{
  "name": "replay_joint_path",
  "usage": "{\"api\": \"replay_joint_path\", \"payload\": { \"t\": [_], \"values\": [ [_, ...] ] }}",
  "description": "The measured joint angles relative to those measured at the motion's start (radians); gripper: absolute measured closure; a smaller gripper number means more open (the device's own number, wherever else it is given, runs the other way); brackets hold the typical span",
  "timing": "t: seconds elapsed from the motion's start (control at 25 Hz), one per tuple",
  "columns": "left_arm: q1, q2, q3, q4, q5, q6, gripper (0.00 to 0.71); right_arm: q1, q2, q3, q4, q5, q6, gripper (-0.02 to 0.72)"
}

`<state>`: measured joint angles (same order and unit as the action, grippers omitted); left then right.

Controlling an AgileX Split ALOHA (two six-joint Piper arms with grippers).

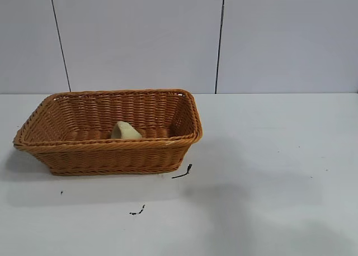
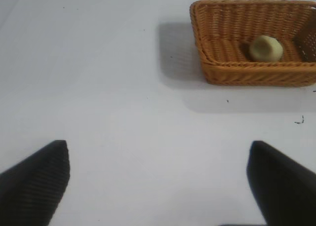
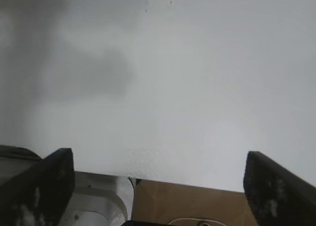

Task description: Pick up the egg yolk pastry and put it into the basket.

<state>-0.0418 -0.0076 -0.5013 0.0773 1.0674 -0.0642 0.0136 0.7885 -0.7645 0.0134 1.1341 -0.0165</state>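
Note:
The egg yolk pastry, a small pale yellow-green lump, lies inside the orange-brown woven basket at the table's left. Neither arm shows in the exterior view. My left gripper hangs open over bare white table, well away from the basket, with nothing between its dark fingers. My right gripper is open too, empty, over the table's edge with its fingers wide apart.
Two small dark scraps lie on the white table in front of the basket. The right wrist view shows the table's edge, a white rounded part and brown cardboard below it.

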Motion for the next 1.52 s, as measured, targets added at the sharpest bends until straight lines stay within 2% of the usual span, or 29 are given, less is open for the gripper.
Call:
{"api": "replay_joint_path", "payload": {
  "t": [0.16,0.36,0.8,1.52],
  "values": [
    [0.000,0.000,0.000,0.000,0.000,0.000,0.014,0.000,-0.249,0.198,-0.001,-0.128,0.000,0.064],
    [0.000,0.000,0.000,0.000,0.000,0.000,0.014,0.000,-0.479,0.259,-0.001,-0.108,0.000,0.064],
    [0.000,0.000,0.000,0.000,0.000,0.000,0.014,0.017,-0.771,0.262,-0.001,-0.107,0.000,0.064],
    [0.000,0.000,0.000,0.000,0.000,0.000,0.014,0.020,-0.793,0.264,-0.005,-0.107,0.000,0.064]
  ]
}}
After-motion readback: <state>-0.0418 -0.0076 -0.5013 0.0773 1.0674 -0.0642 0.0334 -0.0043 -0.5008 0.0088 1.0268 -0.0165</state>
